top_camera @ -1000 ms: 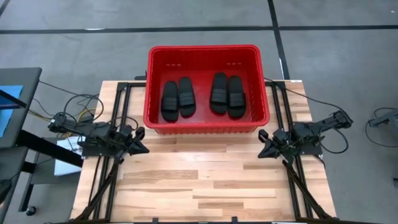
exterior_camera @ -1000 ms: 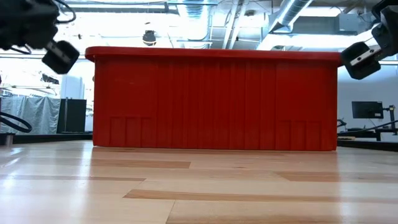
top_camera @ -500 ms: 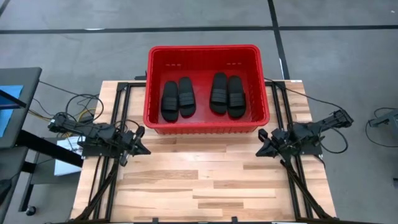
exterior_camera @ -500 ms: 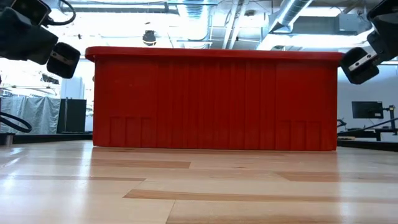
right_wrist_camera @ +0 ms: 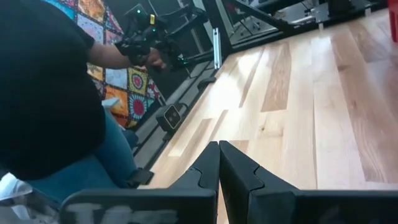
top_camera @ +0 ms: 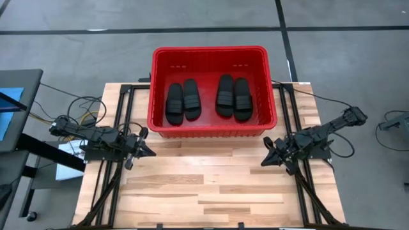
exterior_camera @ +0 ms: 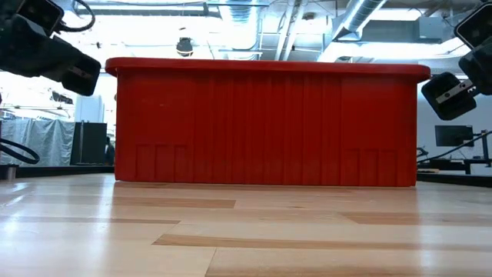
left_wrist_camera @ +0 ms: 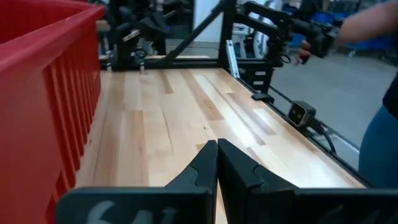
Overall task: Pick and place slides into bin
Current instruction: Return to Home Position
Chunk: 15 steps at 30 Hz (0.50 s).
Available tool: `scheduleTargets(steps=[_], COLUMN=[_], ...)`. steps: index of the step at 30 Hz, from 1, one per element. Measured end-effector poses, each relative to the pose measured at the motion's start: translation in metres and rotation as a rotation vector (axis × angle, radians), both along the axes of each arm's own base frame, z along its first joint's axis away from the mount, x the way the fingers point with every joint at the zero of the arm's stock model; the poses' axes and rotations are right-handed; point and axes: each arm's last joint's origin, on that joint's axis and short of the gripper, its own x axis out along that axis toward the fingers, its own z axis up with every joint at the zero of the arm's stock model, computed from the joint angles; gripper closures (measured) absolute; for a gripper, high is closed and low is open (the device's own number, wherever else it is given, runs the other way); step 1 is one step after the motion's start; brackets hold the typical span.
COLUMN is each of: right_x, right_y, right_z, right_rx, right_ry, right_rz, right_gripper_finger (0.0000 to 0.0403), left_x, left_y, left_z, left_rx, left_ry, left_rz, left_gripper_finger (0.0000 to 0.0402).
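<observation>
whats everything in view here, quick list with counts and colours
slides: four, black, lying in two side-by-side pairs inside the bin
bin: one, red, at the table's far edge
table: one, light wood, under both arms
person: one, dark top and blue jeans, beyond the table's edge, seen in the wrist views only
left tool: one, black, shut, over the table near the bin's left front corner
right tool: one, black, shut, over the table near the bin's right front corner

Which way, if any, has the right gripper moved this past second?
Yes. The right gripper has come down a little toward the table.
</observation>
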Motion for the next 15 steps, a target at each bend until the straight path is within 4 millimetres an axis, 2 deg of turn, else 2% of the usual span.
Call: scheduleTargets(steps=[9,15], right_x=[0.0003,0.0003], right_y=[0.0001,0.0001], right_z=[-0.0005,-0.0005], right_rx=[-0.033,-0.038], right_ry=[-0.013,-0.016], right_rz=[0.006,0.007], right_gripper_finger=[0.0403,0.0403], left_x=[0.0004,0.0003], left_y=[0.0019,0.0015], left_z=[-0.0007,-0.0008], left_rx=[-0.154,-0.15], left_ry=[0.054,0.055], left_rz=[0.088,0.072], left_gripper_finger=[0.0401,0.0401])
